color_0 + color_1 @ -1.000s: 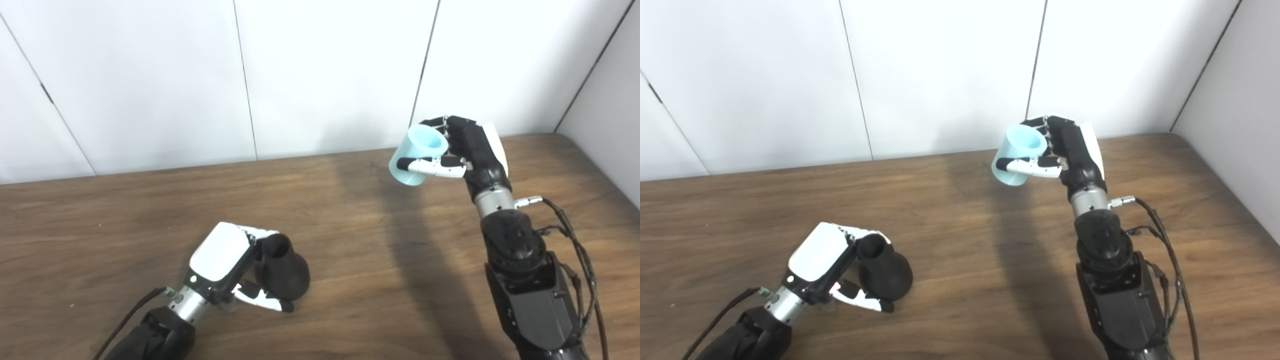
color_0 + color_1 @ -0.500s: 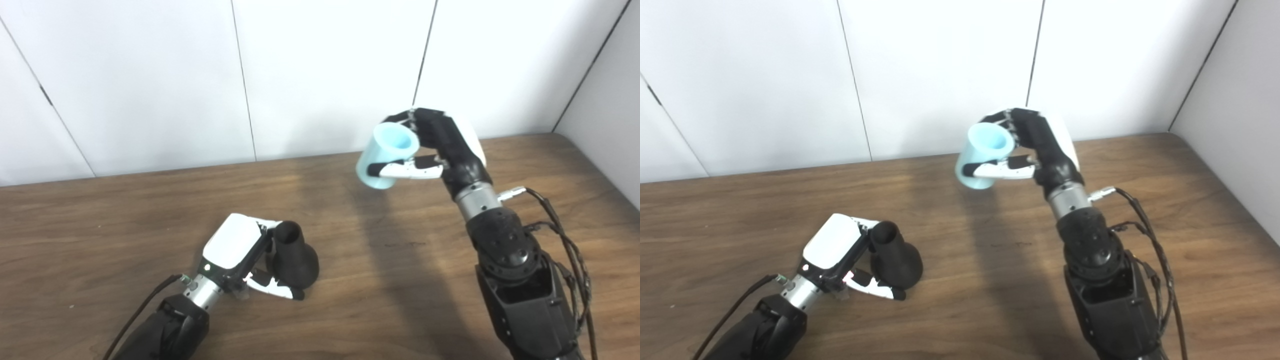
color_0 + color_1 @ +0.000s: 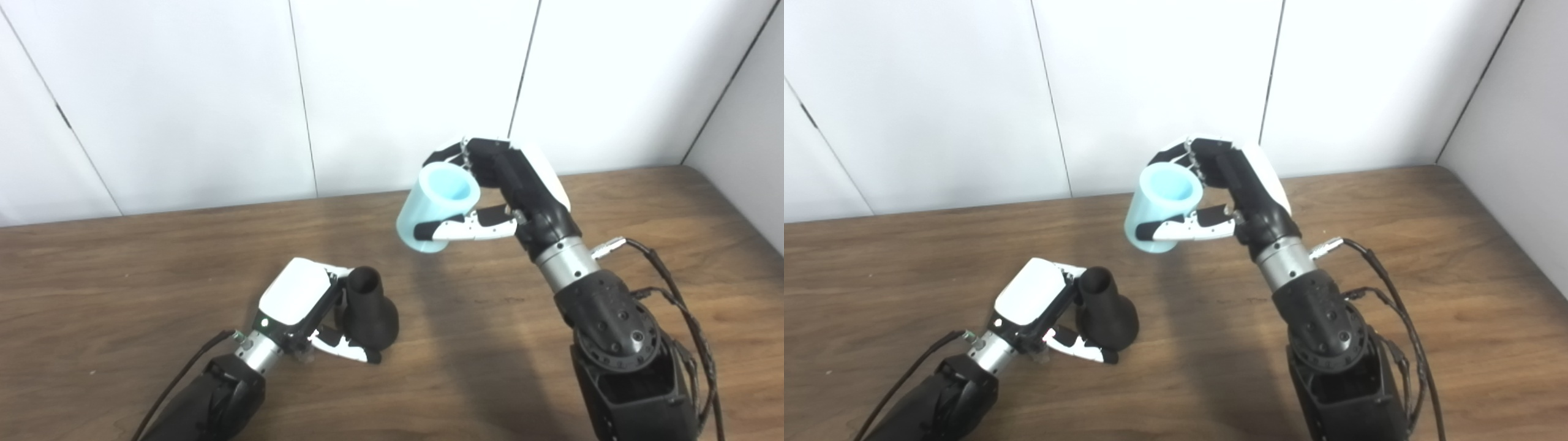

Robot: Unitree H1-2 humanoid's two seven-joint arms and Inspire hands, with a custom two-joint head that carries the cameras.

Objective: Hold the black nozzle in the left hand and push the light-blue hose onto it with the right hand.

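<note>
Left robot hand [image 3: 306, 306] grips black nozzle [image 3: 367, 312] standing on counter [image 3: 122, 275]. Right robot hand [image 3: 514, 190] holds light-blue hose [image 3: 436, 205] aloft, well apart.

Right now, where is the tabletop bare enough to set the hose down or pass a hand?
The table is bare left of the left hand, and along the wall behind it. The right edge past the right arm's cables is bare too. It is crowded only around the black nozzle, gripped low, with the light-blue hose in the right hand above and to its right.
</note>
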